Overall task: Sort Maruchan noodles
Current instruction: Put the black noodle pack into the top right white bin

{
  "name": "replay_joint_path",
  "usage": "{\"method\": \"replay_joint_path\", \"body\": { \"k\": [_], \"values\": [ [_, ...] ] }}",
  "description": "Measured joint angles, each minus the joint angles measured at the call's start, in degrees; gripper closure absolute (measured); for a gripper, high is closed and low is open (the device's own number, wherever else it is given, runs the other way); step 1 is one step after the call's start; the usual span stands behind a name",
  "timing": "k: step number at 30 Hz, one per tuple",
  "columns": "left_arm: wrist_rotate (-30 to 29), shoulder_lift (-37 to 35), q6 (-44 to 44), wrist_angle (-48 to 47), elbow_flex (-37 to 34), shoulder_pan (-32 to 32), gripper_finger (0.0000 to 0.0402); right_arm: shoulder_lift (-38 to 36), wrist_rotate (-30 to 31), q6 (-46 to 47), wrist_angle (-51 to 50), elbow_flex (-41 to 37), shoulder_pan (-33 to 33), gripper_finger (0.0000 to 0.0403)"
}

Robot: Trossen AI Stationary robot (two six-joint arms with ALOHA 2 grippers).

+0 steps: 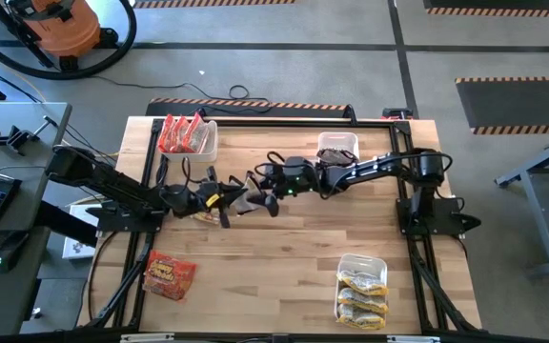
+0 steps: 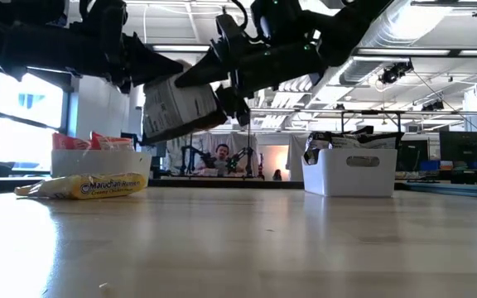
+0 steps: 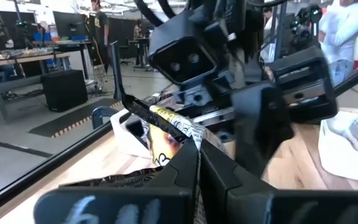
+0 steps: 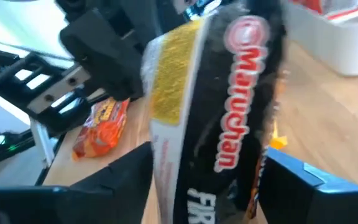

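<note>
The wooden table [image 1: 284,276] is carrying three white bins: one at the far left [image 1: 204,143] is holding red packets [image 1: 181,133], one at the far middle [image 1: 338,146] is holding dark packets, and one at the near right [image 1: 362,262] is holding yellow packets [image 1: 362,295]. Both arms are meeting above the middle of the table. The left gripper [image 1: 219,199] is clamping shut on a dark packet [image 2: 176,108] with yellow trim, keeping it in the air, clear of the tabletop. The right gripper [image 1: 263,202] is standing with its fingers spread on either side of that same packet. An orange packet [image 1: 169,274] is lying at the near left, and a yellow packet [image 2: 85,186] is lying flat beside the left bin
</note>
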Motion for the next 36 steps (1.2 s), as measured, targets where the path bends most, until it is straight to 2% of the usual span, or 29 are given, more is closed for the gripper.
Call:
{"method": "replay_joint_path", "body": {
  "k": [7,11,15,18,23,26,29,36],
  "values": [
    [1.3,0.0,-1.0,2.3,0.0,0.0,0.0399,0.1,0.4,-2.9,2.4,0.0,-0.1,0.0249],
    [2.2,-1.9,-0.7,3.9,0.0,-0.1,0.0385,0.1,0.3,-6.5,4.5,0.0,-0.1,0.0298],
    [2.6,-7.7,0.1,4.0,0.0,-1.3,0.0363,-1.0,-2.0,-14.1,4.8,0.0,-0.1,0.0303],
    [3.0,-12.5,1.9,4.0,0.0,-2.8,0.0348,-4.4,-6.6,-20.2,3.7,0.0,-0.4,0.0299],
    [6.9,-17.9,4.5,3.5,0.0,-5.5,0.0336,-12.9,-10.2,-28.8,-3.8,-1.9,-2.2,0.0294],
    [10.4,-19.4,5.8,2.7,0.0,-7.0,0.0335,-19.9,-12.8,-31.6,-3.8,-6.6,-4.0,0.0300],
    [11.4,-19.5,5.9,1.5,0.0,-7.7,0.0335,-26.6,-16.3,-31.3,3.2,-14.5,-5.5,0.0301],
    [8.8,-14.3,2.6,-2.6,0.2,-5.2,0.0334,-34.9,-25.5,-24.4,36.2,-33.7,-7.0,0.0301]
  ]
}}
